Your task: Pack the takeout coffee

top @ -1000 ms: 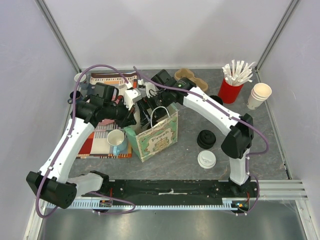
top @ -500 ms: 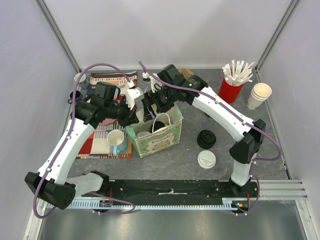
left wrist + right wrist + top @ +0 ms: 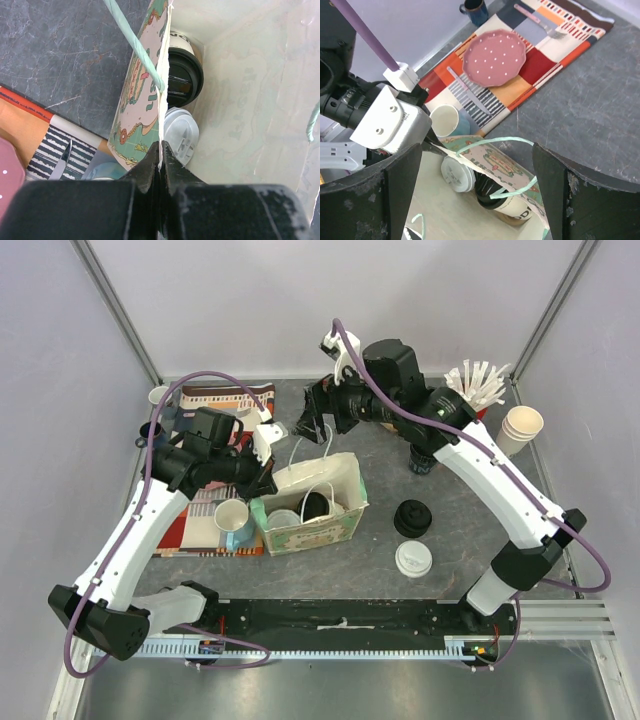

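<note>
Left gripper: my left gripper is pinched tight on the top edge of a cream-and-green printed paper bag with mint cord handles. The jaws meet with only the paper between them.
Right gripper: my right gripper has its jaws spread wide with nothing in them. It hangs above the back of the bag's mouth.
Bag: it sits on the grey stone-patterned table, mouth facing up.
Coffee in the bag: a pale paper cup with a white plastic sip lid is inside, at the end nearest my left fingers. It touches a pale cup with a black lid.
Lid outside: a loose white lid lies on the table right of the bag, apart from it and near a black round lid.
Left of the bag: a striped patchwork placemat carries a pink dotted plate, with a blue-handled mug beside the bag.
</note>
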Controlling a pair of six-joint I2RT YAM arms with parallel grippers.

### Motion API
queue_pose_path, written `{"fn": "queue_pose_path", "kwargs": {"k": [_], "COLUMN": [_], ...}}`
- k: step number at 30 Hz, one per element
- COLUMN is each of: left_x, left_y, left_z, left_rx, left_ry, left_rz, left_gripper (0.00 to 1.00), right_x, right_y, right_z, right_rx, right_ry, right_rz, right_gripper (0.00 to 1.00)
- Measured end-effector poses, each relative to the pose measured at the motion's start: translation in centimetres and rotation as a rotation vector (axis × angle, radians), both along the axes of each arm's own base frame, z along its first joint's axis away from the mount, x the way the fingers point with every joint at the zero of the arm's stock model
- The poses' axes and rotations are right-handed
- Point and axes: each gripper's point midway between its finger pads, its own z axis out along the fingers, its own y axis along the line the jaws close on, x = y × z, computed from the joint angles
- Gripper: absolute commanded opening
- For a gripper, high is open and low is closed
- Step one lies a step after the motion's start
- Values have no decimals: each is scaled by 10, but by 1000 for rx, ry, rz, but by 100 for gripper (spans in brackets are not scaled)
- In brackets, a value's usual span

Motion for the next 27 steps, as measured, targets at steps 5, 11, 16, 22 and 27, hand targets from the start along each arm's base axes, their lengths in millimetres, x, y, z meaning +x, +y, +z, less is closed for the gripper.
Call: {"fn": "queue_pose_path", "kwargs": {"k": [5,11,16,22,27], "left_x": [0,0,1,0,4], "left_y": [0,0,-1,0,-1], "left_z": [0,0,2,8,22], "left_rx": [0,-1,-6,-17,-33], "left_ry": [0,1,-5,-20,-49], "left_rz": [0,3,8,13,28], "left_gripper": [6,34,44,62,77], "right_x": [10,34,48,58,62], "right_y": [-5,-32,-62,-82,-86], "right_z": [10,12,32,55,58], "right_rx": [28,32,72,130,145], "right_ry": [-36,-62,-114,-161,-161], "right_rz": [-53,-181,-281,-345,-363], "right_gripper": [98,98,98,98,98]}}
